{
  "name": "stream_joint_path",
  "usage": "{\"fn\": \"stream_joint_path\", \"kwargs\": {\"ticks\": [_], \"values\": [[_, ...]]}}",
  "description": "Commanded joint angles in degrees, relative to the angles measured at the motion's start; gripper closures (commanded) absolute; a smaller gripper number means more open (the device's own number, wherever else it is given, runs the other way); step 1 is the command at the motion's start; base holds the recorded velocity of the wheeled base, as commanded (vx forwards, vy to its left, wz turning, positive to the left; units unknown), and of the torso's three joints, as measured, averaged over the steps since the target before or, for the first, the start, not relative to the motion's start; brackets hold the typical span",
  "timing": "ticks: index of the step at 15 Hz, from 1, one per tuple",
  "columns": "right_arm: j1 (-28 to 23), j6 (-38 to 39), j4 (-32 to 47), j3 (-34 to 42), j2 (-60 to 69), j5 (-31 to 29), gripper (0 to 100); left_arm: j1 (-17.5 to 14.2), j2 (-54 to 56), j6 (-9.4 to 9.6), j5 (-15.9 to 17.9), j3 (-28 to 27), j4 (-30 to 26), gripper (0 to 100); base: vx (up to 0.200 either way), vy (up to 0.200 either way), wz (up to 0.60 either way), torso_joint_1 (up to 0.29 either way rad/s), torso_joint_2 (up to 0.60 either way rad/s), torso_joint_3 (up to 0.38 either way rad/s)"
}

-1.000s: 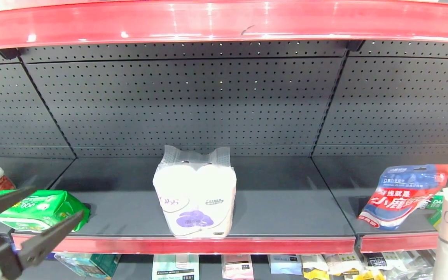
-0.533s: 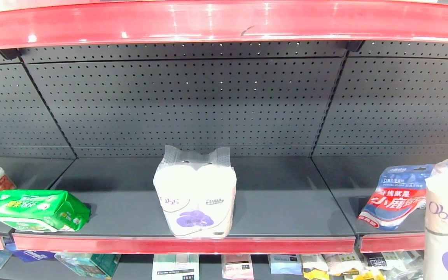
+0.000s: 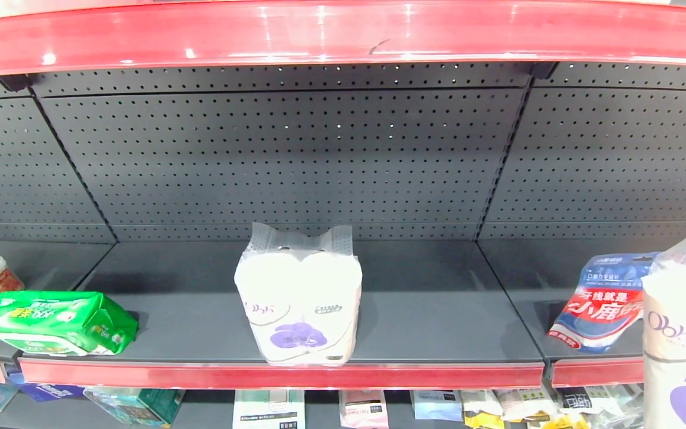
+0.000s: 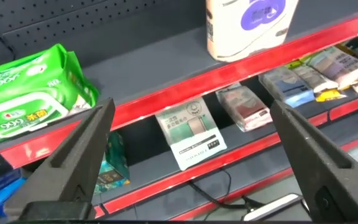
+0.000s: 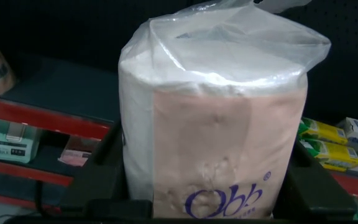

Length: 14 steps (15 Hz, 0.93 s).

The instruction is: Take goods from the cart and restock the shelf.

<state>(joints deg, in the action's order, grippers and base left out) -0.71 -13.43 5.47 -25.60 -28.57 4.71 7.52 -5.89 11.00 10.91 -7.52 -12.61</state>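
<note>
White plastic-wrapped toilet-roll pack (image 5: 216,124), clamped upright in my right gripper (image 5: 207,186), hangs to the right, before the grey metal shelf (image 3: 438,310) — best lift it clear of the red lip (image 3: 283,376), then set it beside the matching pack (image 3: 298,298). My left gripper (image 4: 191,143) is spread apart.

The left claw (image 4: 191,106) is seen with its two dark fingers spread wide before the red-edged grey metal shelf (image 4: 166,93). On the shelf, a green plastic wipes pack (image 4: 30,93) and a white purple-printed toilet-roll pack (image 4: 250,25) are set well apart.
</note>
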Motion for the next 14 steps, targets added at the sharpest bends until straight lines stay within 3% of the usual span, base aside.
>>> {"fn": "stream_joint_path", "kwargs": {"ticks": [1,6,12,14], "values": [[0.0,0.1,0.0,0.1,-0.4,0.0,100,0.0,-0.3,-0.01,-0.4,0.1,-0.1,0,0.0,0.0,0.0,0.0,0.0,0.0],[0.0,0.2,-0.1,0.1,-1.0,0.0,100,0.0,0.2,-0.01,-0.4,0.1,-0.1,0,0.0,0.0,0.0,0.0,0.0,0.0],[0.0,0.3,-0.1,0.1,-1.0,0.0,100,-0.1,0.3,-0.01,-0.4,0.1,-0.1,0,0.0,0.0,0.6,0.008,0.0,0.0],[0.0,0.3,-0.2,0.1,-1.0,0.0,100,-0.1,0.3,-0.01,-0.5,0.1,-0.1,0,0.0,0.0,0.0,0.0,0.0,0.0]]}}
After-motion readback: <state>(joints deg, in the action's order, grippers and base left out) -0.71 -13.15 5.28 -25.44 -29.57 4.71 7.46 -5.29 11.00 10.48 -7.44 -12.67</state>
